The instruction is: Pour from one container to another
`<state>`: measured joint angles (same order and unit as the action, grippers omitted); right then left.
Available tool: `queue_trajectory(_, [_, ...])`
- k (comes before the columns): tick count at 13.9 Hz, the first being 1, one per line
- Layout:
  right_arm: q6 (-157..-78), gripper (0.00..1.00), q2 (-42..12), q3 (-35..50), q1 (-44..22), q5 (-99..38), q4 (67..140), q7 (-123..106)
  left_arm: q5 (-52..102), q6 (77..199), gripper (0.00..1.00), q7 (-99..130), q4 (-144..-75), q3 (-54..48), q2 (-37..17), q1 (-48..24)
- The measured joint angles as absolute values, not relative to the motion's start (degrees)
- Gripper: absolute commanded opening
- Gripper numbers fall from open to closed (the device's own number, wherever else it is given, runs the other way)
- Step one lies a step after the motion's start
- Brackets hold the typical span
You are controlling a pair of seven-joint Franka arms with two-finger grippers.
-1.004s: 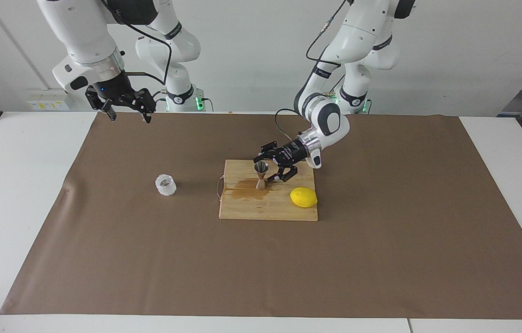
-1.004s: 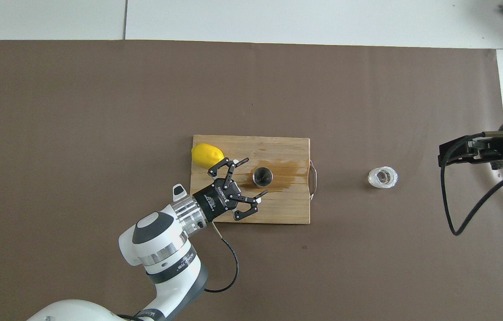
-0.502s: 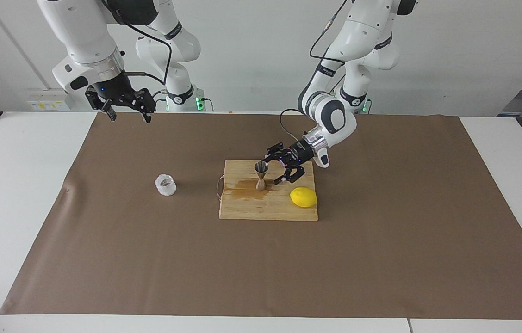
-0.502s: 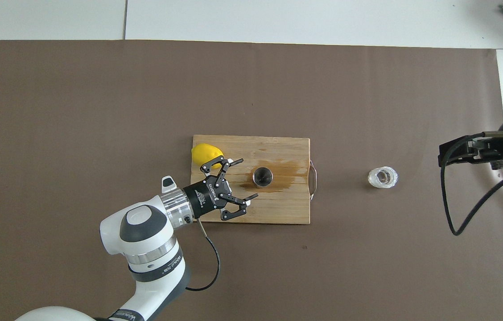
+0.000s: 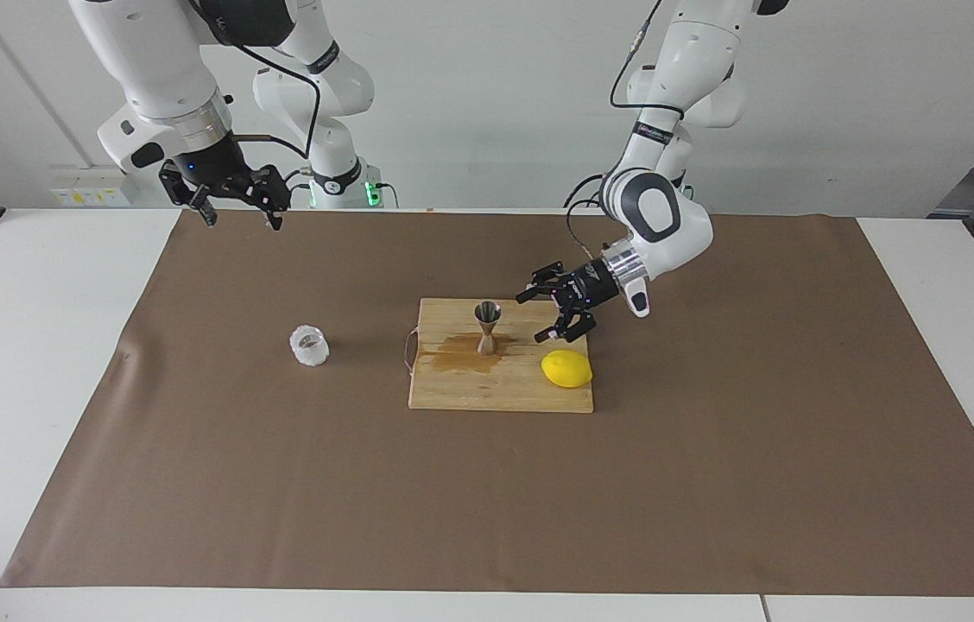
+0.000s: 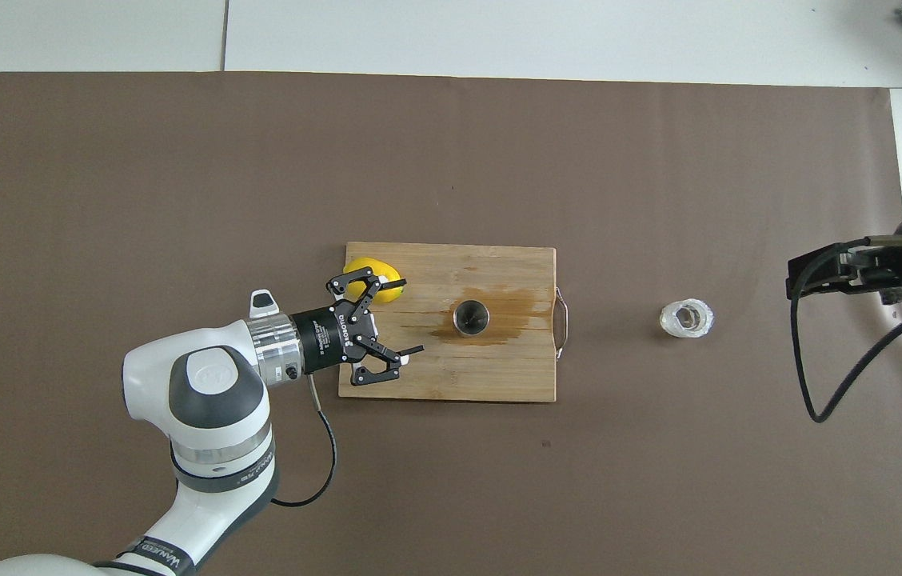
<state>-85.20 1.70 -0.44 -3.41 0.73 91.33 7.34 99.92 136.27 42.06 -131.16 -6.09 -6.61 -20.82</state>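
The steel jigger stands upright on the wooden cutting board, right in a brown wet patch spread over the wood. Nothing is holding it. The left pincer hangs over the board's end toward the left arm, fingers spread wide, clear of the jigger and empty. In the overhead view that left pincer points at the jigger with a gap between them, and one of its links covers part of the yellow lemon at the board's corner. The lemon rests on the board just under that pincer.

Over toward the right arm's end, the clear bumpy cup sits upright on the brown mat by itself, well apart from the board; it looks empty, though that's hard to judge from here. The right pincer waits raised over the mat's right side, spread and holding nothing.
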Motion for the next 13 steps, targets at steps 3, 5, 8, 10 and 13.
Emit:
queue_trajectory(3, [-85.2,1.0,1.7,-0.4,-3.4,0.7,91.3,7.3,87.4,136.2,1.0,47.5,-130.4,-6.0,-5.7,-18.3])
queue_trajectory(5, [-85.2,1.0,1.7,-0.4,-3.4,0.7,91.3,7.3,78.2,135.8,1.0,51.6,-130.0,-6.0,-4.7,-16.2])
queue_trajectory(8, [-85.2,1.0,1.7,-0.4,-3.4,0.7,91.3,7.3,66.4,132.4,1.0,54.7,-129.3,-5.9,-2.8,-11.7])
queue_trajectory(10, [-85.2,1.0,1.7,-0.4,-3.4,0.7,91.3,7.3,58.3,128.8,1.0,55.2,-128.4,-5.8,-1.7,-7.9])
queue_trajectory(13, [-85.2,1.0,1.7,-0.4,-3.4,0.7,91.3,7.3,45.0,121.5,1.0,56.3,-124.3,-5.7,-1.1,-2.4])
